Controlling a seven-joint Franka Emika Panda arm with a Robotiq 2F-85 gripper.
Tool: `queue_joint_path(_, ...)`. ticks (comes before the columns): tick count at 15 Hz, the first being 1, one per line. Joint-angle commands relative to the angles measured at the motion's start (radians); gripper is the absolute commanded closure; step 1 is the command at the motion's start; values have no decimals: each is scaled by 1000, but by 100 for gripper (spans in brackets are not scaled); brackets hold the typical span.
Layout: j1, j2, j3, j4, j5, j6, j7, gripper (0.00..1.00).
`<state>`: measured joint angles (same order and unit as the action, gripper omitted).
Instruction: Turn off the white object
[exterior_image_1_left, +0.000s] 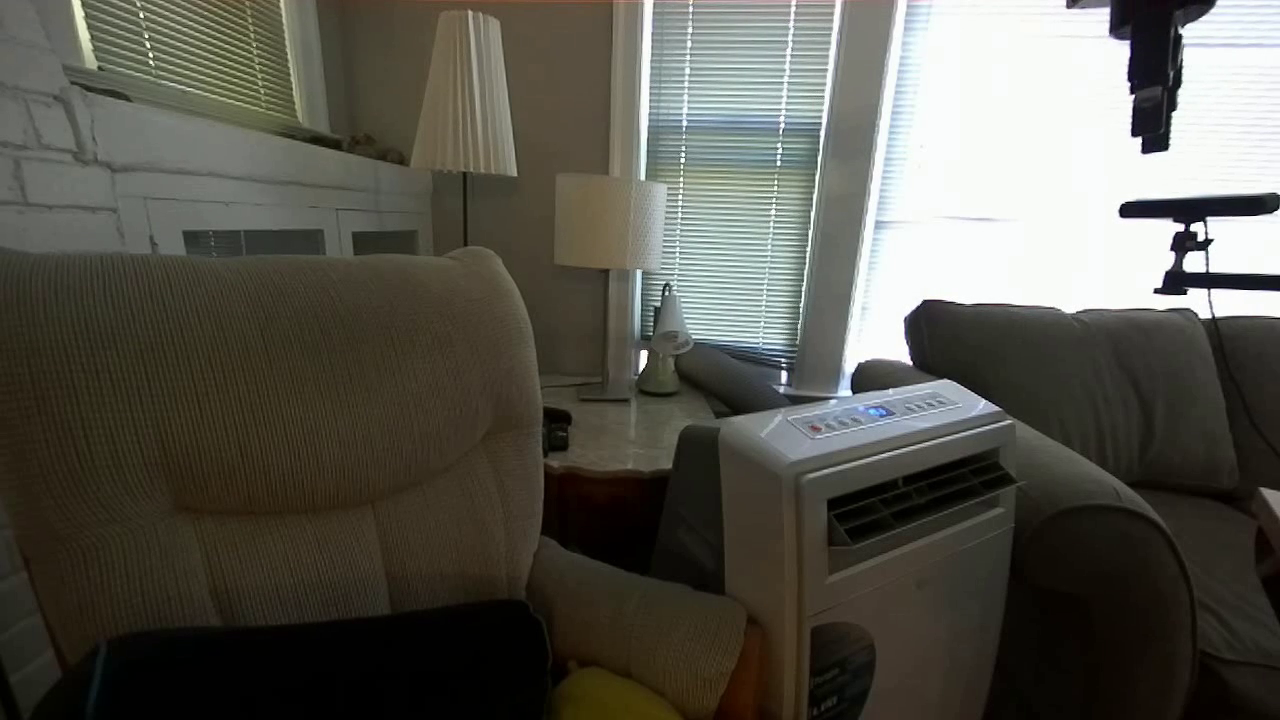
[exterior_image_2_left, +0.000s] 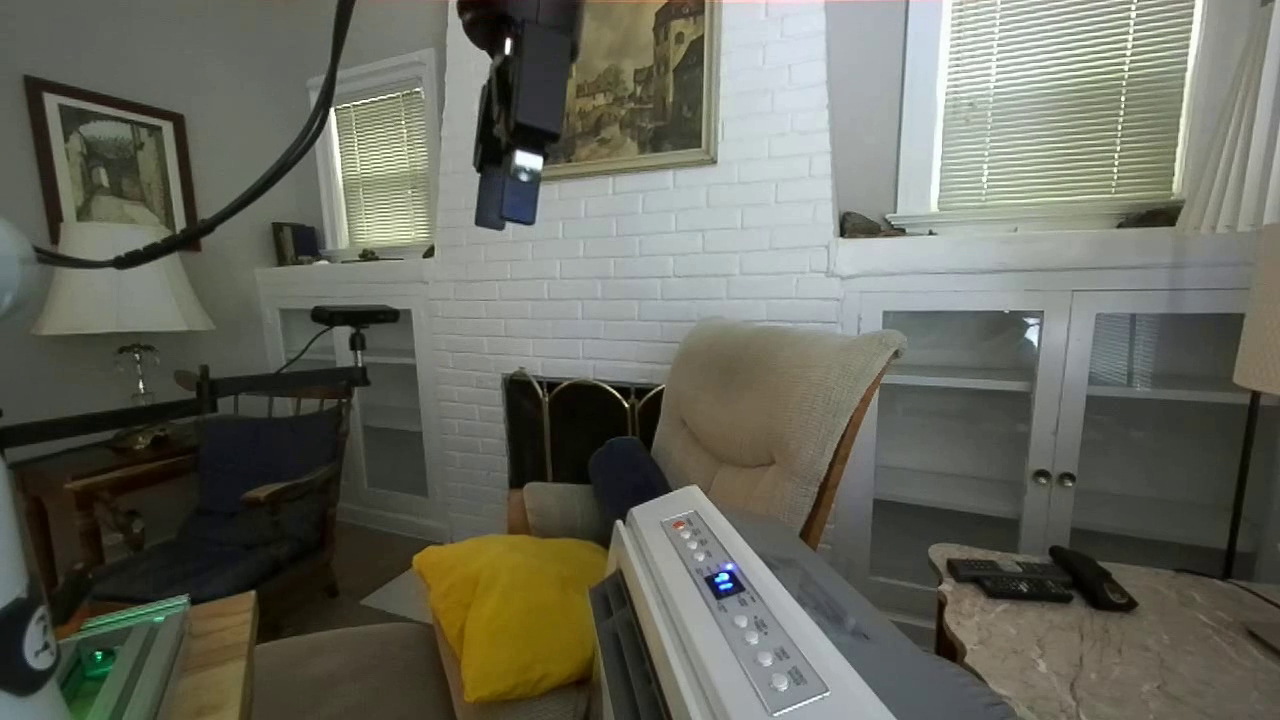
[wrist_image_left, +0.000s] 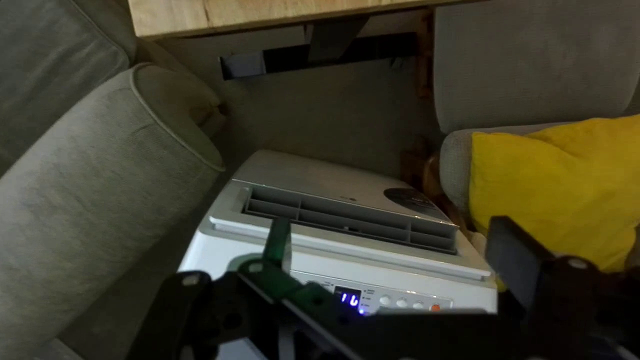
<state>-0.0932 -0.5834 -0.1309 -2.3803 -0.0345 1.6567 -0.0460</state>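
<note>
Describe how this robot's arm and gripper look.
The gripper is black, with blocky fingers, one tinged green in the wrist view. Black cabling curves across an exterior view. The cropped arm is white with a round white emblem on black.

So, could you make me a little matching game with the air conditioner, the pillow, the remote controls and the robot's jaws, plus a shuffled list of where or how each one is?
Column one
1. Air conditioner
2. Pillow
3. Remote controls
4. Jaws

Column two
A. Bright yellow
B. Spread apart
C. Lying on the side table
D. Blue digits lit on its display

Right pairs: 1-D; 2-A; 3-C; 4-B
</note>
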Motion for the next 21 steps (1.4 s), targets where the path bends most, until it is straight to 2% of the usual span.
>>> queue_joint_path(1,43,26,-4,-69,67,172,-74,0)
queue_joint_path(12,180,179,62,-190,152,572,-167,0)
queue_joint_path(21,250,358,119,-200,185,858,-165,0)
